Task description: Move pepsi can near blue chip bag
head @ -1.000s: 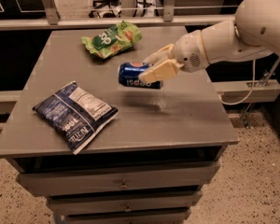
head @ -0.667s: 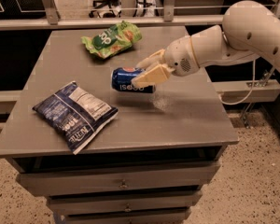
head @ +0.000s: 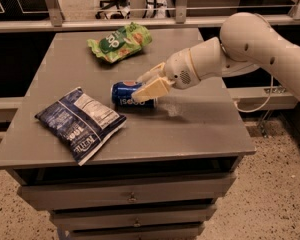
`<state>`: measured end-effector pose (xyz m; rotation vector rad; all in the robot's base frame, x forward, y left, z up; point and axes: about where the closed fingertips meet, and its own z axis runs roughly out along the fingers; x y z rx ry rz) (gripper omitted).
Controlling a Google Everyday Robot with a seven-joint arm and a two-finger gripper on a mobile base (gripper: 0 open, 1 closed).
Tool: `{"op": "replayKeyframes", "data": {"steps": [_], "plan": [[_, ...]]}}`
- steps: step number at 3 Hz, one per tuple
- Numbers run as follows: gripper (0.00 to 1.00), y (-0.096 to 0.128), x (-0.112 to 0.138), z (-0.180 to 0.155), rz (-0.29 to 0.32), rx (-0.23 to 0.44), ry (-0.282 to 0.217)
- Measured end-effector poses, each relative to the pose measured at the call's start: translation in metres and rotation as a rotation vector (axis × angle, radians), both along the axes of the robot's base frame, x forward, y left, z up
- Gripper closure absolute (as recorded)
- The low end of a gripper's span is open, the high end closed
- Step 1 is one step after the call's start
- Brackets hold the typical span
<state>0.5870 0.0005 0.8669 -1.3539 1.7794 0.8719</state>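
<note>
The pepsi can (head: 126,95) lies on its side, my gripper around its right end, on the grey table (head: 200,129) near its middle. The gripper's cream fingers (head: 153,89) are opening around the can, one in front and one behind it. The blue chip bag (head: 81,122) lies flat at the table's front left, its white label panel up. The can's left end is a short gap to the right of the bag's upper right edge. My white arm (head: 240,49) reaches in from the right.
A green chip bag (head: 119,42) lies at the table's back, left of centre. Drawers (head: 132,196) sit under the table top. A metal railing (head: 140,9) runs behind the table. Speckled floor lies to the right, with a white cable (head: 262,101).
My gripper has carried the pepsi can leftward and down, closer to the blue chip bag. The bags have not moved.
</note>
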Motion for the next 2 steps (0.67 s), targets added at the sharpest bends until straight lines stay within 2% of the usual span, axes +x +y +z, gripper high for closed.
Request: {"op": "replayKeyframes", "data": {"steps": [1,2], "plan": [[0.59,0.0070,-0.0007,-0.0046,0.013,0.002,0.042],[0.28,0.0062,0.0019,-0.0098,0.019,0.000,0.067]]}}
